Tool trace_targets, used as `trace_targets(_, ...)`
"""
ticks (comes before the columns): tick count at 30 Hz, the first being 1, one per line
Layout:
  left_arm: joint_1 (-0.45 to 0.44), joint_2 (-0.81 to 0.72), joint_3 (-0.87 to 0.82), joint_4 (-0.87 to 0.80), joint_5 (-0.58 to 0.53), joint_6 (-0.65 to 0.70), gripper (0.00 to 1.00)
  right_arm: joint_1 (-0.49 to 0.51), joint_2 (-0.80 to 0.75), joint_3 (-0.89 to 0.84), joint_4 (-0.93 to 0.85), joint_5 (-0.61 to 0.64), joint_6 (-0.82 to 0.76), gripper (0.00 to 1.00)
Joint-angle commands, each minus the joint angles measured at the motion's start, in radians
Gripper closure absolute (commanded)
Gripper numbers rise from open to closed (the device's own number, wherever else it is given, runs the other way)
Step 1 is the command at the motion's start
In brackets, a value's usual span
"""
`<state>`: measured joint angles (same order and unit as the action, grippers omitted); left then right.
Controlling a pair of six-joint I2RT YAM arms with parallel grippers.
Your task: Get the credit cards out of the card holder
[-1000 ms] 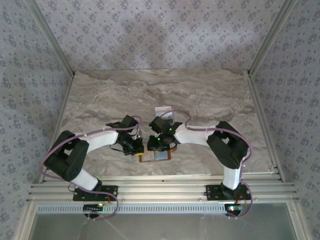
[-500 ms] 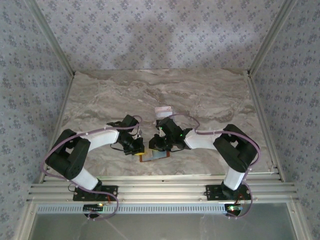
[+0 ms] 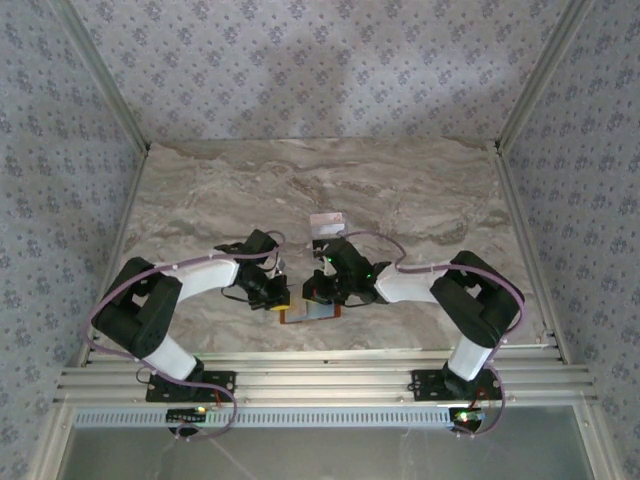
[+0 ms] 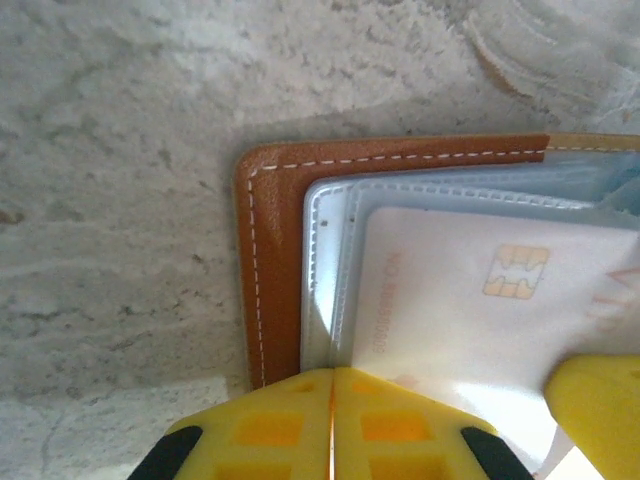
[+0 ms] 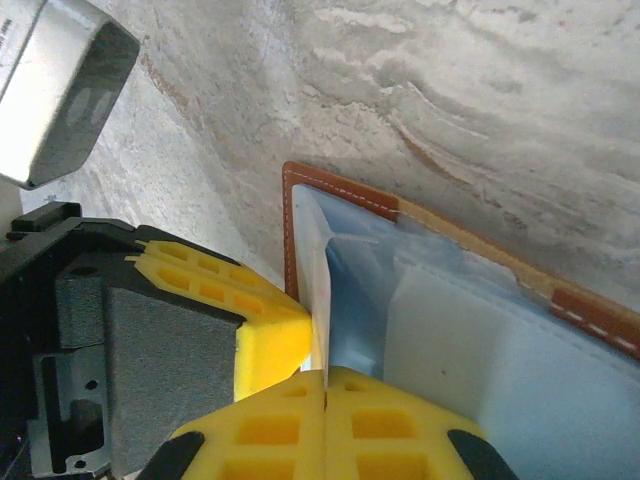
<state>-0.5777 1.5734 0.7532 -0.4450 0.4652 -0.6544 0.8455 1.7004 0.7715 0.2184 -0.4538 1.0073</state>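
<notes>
Open card holder [image 3: 310,313] lies at the table's [image 3: 200,200] near edge. My left claw [image 4: 332,376], closed, presses its brown rim. My right claw [image 5: 326,376], closed, seems to pinch the white card [image 4: 460,310]; next, slide it straight out.

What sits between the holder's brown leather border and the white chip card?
Left wrist view: pale blue sleeve edges separate the card holder border from the white card.

**Right arm swings out to the right**

We see the right gripper [image 3: 318,289] sitting over the same spot on the table as a second ago, with its wrist swung out to the right. Its elbow [image 3: 487,303] now rests lower and farther right. The small pale object [image 3: 328,220] beyond it, partly overlapped before, stands clear.
</notes>
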Motion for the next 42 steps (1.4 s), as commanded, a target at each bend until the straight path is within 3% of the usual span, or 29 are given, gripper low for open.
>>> trace_targets(1,-0.005,0.066,-0.047,-0.073,-0.133,0.013,0.92,-0.018,-0.043,-0.018,0.008,0.010,0.012,0.94)
trace_targets(21,-0.007,0.077,-0.037,-0.081,-0.140,0.013,0.92,-0.043,-0.108,-0.067,-0.036,0.058,0.007,0.91)
trace_targets(29,-0.014,0.086,-0.023,-0.086,-0.140,0.013,0.92,-0.018,-0.065,-0.035,-0.010,-0.003,0.009,0.86)
trace_targets(42,-0.013,0.058,-0.005,-0.130,-0.180,0.024,0.92,-0.027,-0.205,-0.011,-0.306,0.173,-0.113,0.99)
